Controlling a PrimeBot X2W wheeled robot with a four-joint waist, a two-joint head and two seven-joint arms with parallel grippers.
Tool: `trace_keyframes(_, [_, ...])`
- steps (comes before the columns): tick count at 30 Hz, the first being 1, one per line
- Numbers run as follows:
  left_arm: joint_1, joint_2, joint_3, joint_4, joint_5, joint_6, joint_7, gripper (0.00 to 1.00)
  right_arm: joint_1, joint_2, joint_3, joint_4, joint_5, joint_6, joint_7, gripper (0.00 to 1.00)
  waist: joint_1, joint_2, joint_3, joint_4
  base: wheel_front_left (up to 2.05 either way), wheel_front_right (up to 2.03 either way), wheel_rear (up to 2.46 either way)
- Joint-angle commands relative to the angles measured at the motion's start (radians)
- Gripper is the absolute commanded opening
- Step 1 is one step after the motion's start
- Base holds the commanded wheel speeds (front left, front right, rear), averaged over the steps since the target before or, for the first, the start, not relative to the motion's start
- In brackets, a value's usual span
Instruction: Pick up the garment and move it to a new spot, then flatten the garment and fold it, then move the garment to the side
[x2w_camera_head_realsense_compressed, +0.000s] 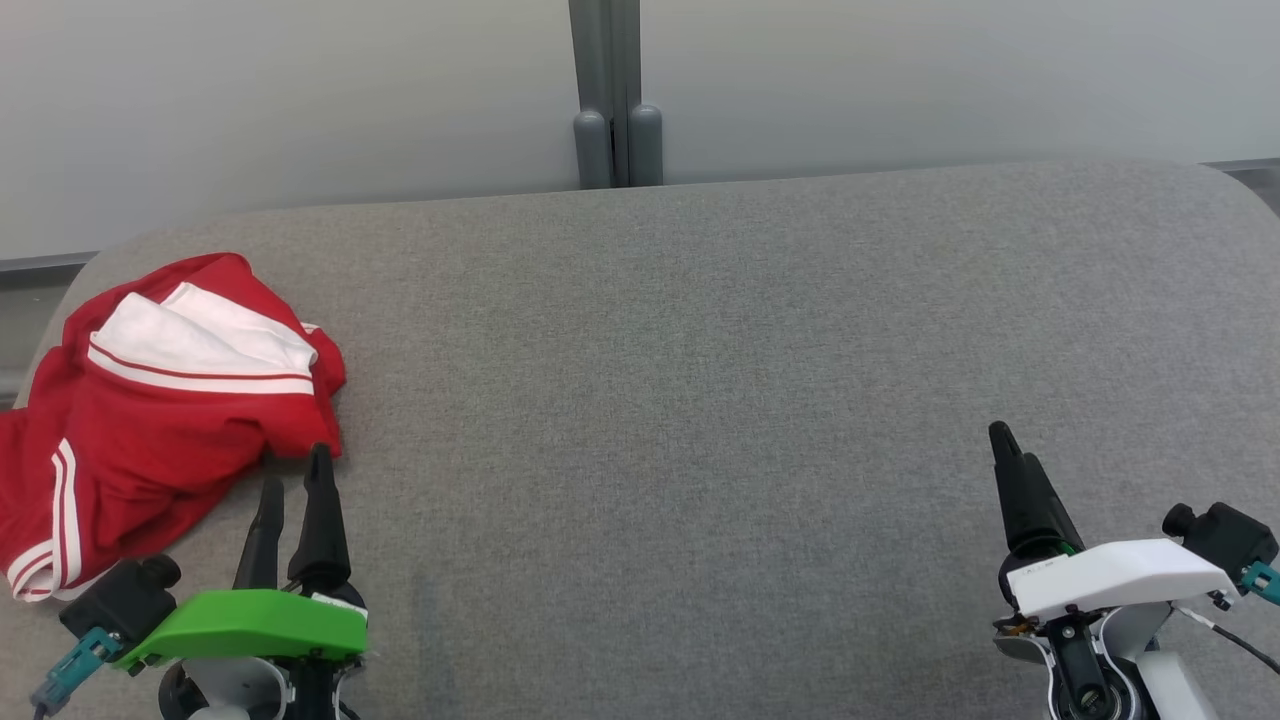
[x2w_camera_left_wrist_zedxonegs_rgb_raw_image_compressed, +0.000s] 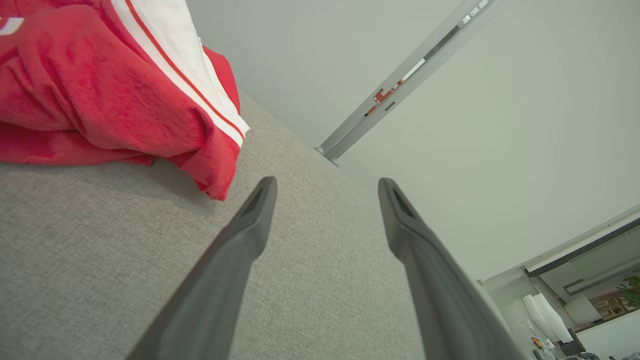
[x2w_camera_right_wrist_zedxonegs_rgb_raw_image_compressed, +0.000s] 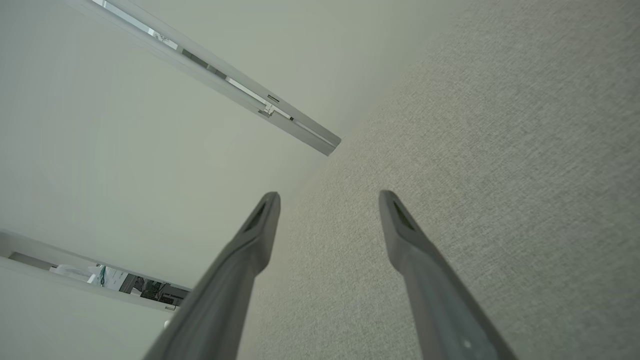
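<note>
A red garment (x2w_camera_head_realsense_compressed: 150, 420) with white panels and stripes lies crumpled at the left edge of the grey fabric surface (x2w_camera_head_realsense_compressed: 700, 380). My left gripper (x2w_camera_head_realsense_compressed: 297, 482) hovers just below and to the right of it, open, its fingertips close to the garment's lower right hem but apart from it. In the left wrist view the garment (x2w_camera_left_wrist_zedxonegs_rgb_raw_image_compressed: 100, 95) fills the upper left, and the open left gripper (x2w_camera_left_wrist_zedxonegs_rgb_raw_image_compressed: 325, 185) holds nothing. My right gripper (x2w_camera_head_realsense_compressed: 1010, 445) stands at the lower right, far from the garment. In the right wrist view the right gripper (x2w_camera_right_wrist_zedxonegs_rgb_raw_image_compressed: 327, 197) is open and empty above the fabric.
A pale wall with a grey vertical post (x2w_camera_head_realsense_compressed: 610, 95) stands behind the surface. The surface's rounded far corners lie at the upper left and upper right. Bare grey fabric stretches between my two arms.
</note>
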Motion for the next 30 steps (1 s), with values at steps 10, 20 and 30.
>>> trace_keyframes(10, [-0.003,0.023,-0.033,-0.016,0.178,0.030,-0.040,1.00,-0.009,-0.010,0.023,-0.003,-0.157,0.001,-0.041,1.00,0.0000,0.0000,0.001,0.002,0.00,0.00,0.00])
trace_keyframes(20, [-0.004,0.034,-0.054,-0.013,0.293,0.056,-0.069,1.00,-0.012,-0.013,0.045,0.001,-0.262,0.001,-0.069,1.00,0.0000,0.0000,0.005,0.002,0.00,0.00,0.00])
trace_keyframes(30, [-0.001,0.043,-0.072,-0.006,0.401,0.074,-0.095,1.00,-0.011,-0.021,0.071,0.003,-0.353,0.001,-0.096,1.00,0.0000,0.0000,0.004,0.002,0.00,0.00,0.00])
